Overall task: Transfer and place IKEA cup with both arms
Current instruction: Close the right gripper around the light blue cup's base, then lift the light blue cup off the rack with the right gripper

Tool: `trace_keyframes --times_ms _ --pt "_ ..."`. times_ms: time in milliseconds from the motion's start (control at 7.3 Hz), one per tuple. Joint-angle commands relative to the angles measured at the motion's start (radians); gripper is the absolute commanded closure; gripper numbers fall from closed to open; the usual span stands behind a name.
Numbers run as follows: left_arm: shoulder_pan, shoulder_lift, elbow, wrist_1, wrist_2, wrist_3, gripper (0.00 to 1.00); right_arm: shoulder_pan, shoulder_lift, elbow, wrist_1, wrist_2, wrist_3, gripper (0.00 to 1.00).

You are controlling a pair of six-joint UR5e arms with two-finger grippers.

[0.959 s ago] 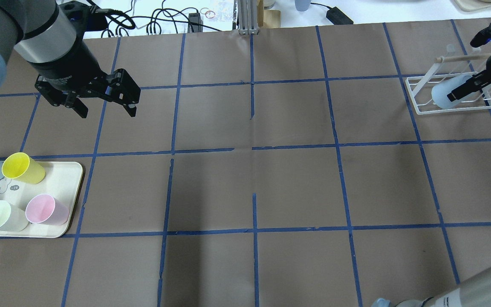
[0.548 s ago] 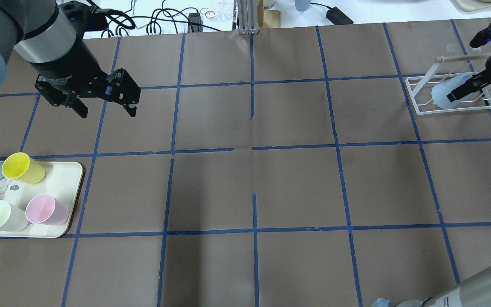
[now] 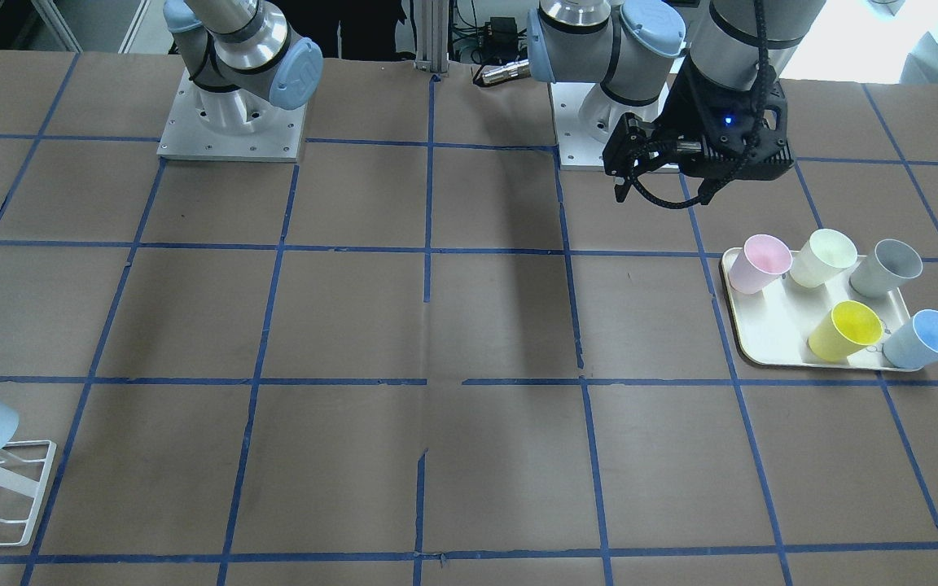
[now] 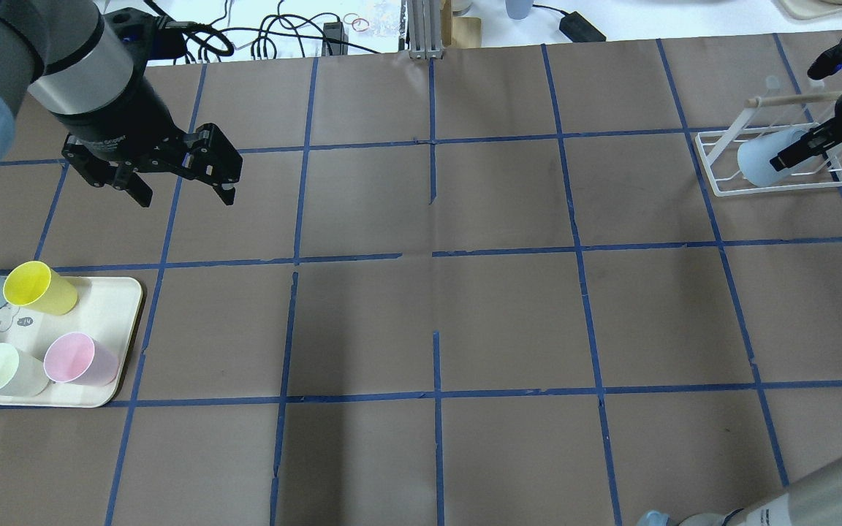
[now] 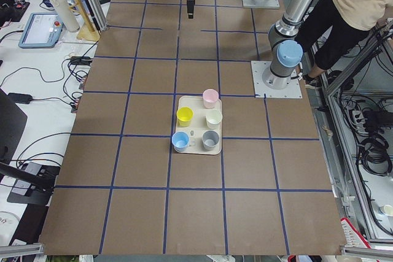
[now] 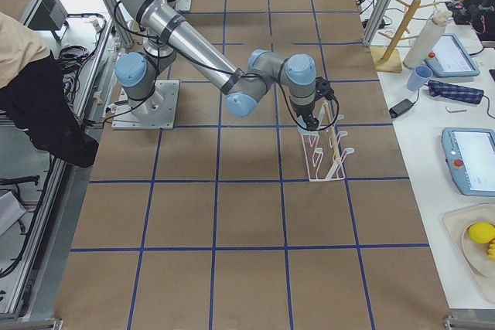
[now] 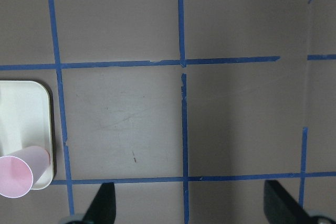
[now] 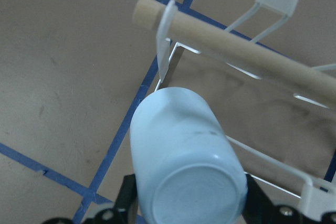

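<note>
Brown table (image 4: 509,314), far right: right gripper (image 4: 786,158) clamps pale-blue plastic tumbler (image 4: 756,162), tilted, likely for taking off white wire rack (image 4: 772,188); left gripper (image 4: 186,193) gapes.

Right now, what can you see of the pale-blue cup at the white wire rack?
The IKEA cup is a pale-blue plastic tumbler, tapered, without handle. It lies tilted, closed base toward the right wrist camera, mouth hidden. The right gripper holds it, one finger on each side, over the white wire rack, near its wooden bar. Whether it touches the rack, I cannot tell.
</note>
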Motion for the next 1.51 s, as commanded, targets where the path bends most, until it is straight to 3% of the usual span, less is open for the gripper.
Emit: trace_keyframes --times_ms 0,548,1370 --pt "0.001 0.001 -0.002 0.005 0.001 -0.001 0.0 0.0 -0.009 -0.019 0.009 -0.008 -0.001 0.87" --pt "0.001 0.003 -0.001 0.011 -0.001 -0.002 0.0 0.002 -0.073 -0.031 0.082 -0.023 0.0 0.87" --pt "0.006 -0.012 0.022 0.01 -0.037 -0.002 0.0 0.002 -0.238 -0.065 0.268 -0.152 -0.004 0.9"
